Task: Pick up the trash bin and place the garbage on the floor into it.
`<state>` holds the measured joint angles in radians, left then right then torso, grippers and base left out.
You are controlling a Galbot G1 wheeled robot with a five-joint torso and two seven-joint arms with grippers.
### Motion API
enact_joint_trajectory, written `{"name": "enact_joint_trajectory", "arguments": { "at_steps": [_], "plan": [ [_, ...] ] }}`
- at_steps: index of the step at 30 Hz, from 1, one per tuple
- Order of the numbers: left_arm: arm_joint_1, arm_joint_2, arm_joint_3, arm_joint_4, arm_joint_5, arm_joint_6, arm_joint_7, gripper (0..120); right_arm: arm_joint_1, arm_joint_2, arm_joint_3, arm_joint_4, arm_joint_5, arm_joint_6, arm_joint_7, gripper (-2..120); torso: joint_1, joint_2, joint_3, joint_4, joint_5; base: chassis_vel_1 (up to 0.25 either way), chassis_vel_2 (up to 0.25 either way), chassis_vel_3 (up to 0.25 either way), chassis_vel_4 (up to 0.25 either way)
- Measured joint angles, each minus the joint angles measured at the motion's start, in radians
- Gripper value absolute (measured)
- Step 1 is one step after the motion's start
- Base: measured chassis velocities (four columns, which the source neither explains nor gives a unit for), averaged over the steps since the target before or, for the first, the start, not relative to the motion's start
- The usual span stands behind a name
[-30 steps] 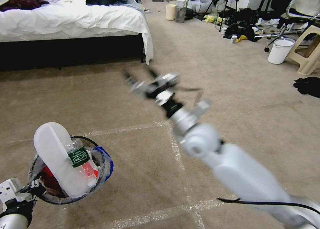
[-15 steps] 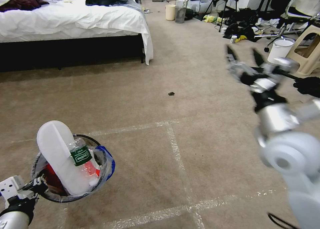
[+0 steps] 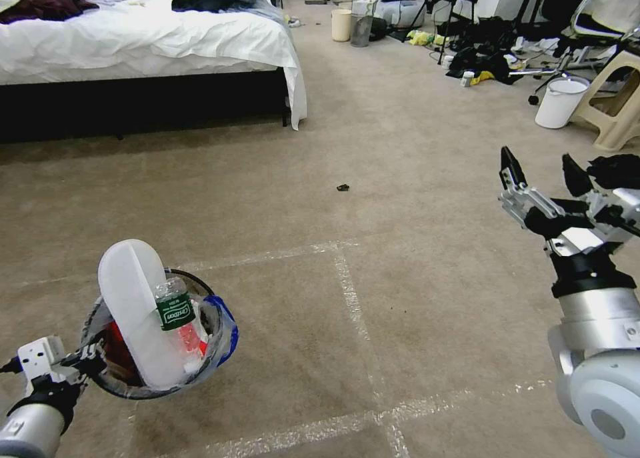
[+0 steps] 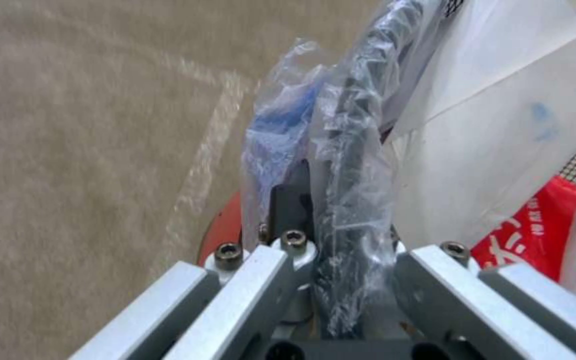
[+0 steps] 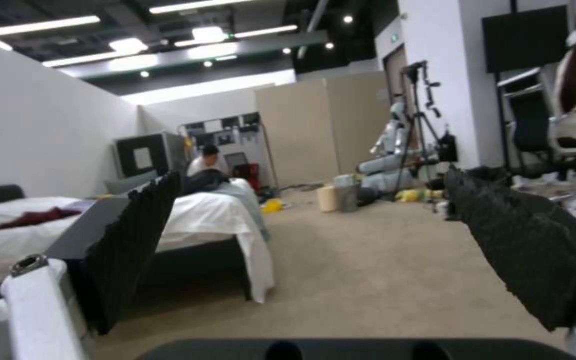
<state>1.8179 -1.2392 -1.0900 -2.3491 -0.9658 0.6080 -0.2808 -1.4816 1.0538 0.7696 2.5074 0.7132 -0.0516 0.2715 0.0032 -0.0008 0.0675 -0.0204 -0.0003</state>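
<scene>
Even, bright indoor light is coming from ceiling strip lights (image 5: 188,35), glaring slightly in the right wrist view. Deep shadow is sitting under the bed (image 3: 147,105). Head view is bending straight lines at the edges. Left wrist view is blurring the carpet (image 4: 88,150); near plastic is looking soft.

One trash bin (image 3: 220,325) — one white sole (image 3: 133,311), one green-labelled bottle (image 3: 175,311) inside — two grippers.
</scene>
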Motion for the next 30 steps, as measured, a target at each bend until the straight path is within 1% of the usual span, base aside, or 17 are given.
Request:
{"name": "enact_joint_trajectory", "arguments": {
  "at_steps": [1,2,4,5,6,7,8,10,12,13,14,16,17,19,20,22,30],
  "plan": [
    [-0.008,0.026,0.003,0.027,-0.038,0.008,-0.011,1,-0.011,0.007,0.010,-0.001,-0.005,0.000,0.000,100,0.000,0.000,0.000,0.0001,0.0000,0.000,0.000,0.000,0.000],
    [-0.008,0.026,0.003,0.027,-0.038,0.008,-0.011,1,-0.011,0.007,0.010,-0.001,-0.005,0.000,0.000,100,0.000,0.000,0.000,0.0001,0.0000,0.000,0.000,0.000,0.000],
    [-0.024,0.056,0.013,0.071,-0.084,0.018,-0.021,1,-0.026,0.017,0.025,-0.002,-0.015,0.002,-0.001,100,0.000,0.000,0.000,0.0000,-0.0001,0.000,0.000,0.000,0.000],
    [-0.028,0.063,0.016,0.085,-0.091,0.019,-0.021,1,-0.030,0.020,0.029,-0.003,-0.018,0.003,-0.001,100,0.000,0.000,0.000,0.0000,0.0000,0.000,0.000,0.000,0.000],
    [-0.028,0.063,0.016,0.085,-0.091,0.019,-0.021,1,-0.030,0.020,0.029,-0.003,-0.018,0.003,-0.001,100,0.000,0.000,0.000,0.0000,0.0000,0.000,0.000,0.000,0.000],
    [-0.032,0.073,0.021,0.104,-0.096,0.019,-0.021,1,-0.034,0.023,0.032,-0.003,-0.021,0.004,-0.001,100,0.000,0.000,0.000,-0.0001,0.0000,0.000,0.000,0.000,0.000],
    [-0.032,0.073,0.021,0.104,-0.096,0.019,-0.021,1,-0.034,0.023,0.032,-0.003,-0.021,0.004,-0.001,100,0.000,0.000,0.000,-0.0001,0.0000,0.000,0.000,0.000,0.000],
    [-0.042,0.087,0.029,0.149,-0.123,0.022,-0.021,1,-0.034,0.027,0.032,-0.004,-0.024,0.005,-0.002,100,0.000,0.000,0.000,0.0001,0.0000,0.000,0.000,0.000,0.000],
    [-0.044,0.089,0.030,0.162,-0.134,0.022,-0.020,1,-0.034,0.027,0.030,-0.005,-0.024,0.005,-0.003,100,0.000,0.000,0.000,0.0001,0.0000,0.000,0.000,0.000,0.000],
    [-0.046,0.091,0.031,0.181,-0.147,0.023,-0.020,1,-0.032,0.026,0.026,-0.005,-0.024,0.005,-0.003,100,0.000,0.000,0.000,0.0000,0.0001,0.000,0.000,0.000,0.000],
    [-0.046,0.091,0.031,0.181,-0.147,0.023,-0.020,1,-0.032,0.026,0.026,-0.005,-0.024,0.005,-0.003,100,0.000,0.000,0.000,0.0000,0.0001,0.000,0.000,0.000,0.000],
    [-0.047,0.092,0.030,0.211,-0.154,0.022,-0.011,1,-0.029,0.026,0.023,-0.005,-0.025,0.005,-0.005,100,0.000,0.000,0.000,0.0002,0.0000,0.000,0.000,0.000,0.000],
    [-0.047,0.092,0.030,0.211,-0.154,0.022,-0.011,1,-0.029,0.026,0.023,-0.005,-0.025,0.005,-0.005,100,0.000,0.000,0.000,0.0002,0.0000,0.000,0.000,0.000,0.000],
    [-0.053,0.094,0.035,0.237,-0.162,0.022,0.000,1,-0.033,0.029,0.025,-0.006,-0.027,0.005,-0.006,100,0.000,0.000,0.000,0.0002,0.0001,0.000,0.000,0.000,0.000],
    [-0.053,0.094,0.035,0.237,-0.162,0.022,0.000,1,-0.033,0.029,0.025,-0.006,-0.027,0.005,-0.006,100,0.000,0.000,0.000,0.0002,0.0001,0.000,0.000,0.000,0.000],
    [-0.064,0.092,0.045,0.272,-0.162,0.019,0.017,1,-0.043,0.030,0.031,-0.006,-0.027,0.005,-0.007,100,0.000,0.000,0.000,0.0000,0.0001,0.000,0.000,0.000,0.000],
    [-0.077,0.080,0.062,0.305,-0.151,0.014,0.036,1,-0.044,0.028,0.032,-0.007,-0.033,0.002,-0.009,100,0.000,0.000,0.000,0.0001,0.0001,0.000,0.000,0.000,0.000]
  ]
}}
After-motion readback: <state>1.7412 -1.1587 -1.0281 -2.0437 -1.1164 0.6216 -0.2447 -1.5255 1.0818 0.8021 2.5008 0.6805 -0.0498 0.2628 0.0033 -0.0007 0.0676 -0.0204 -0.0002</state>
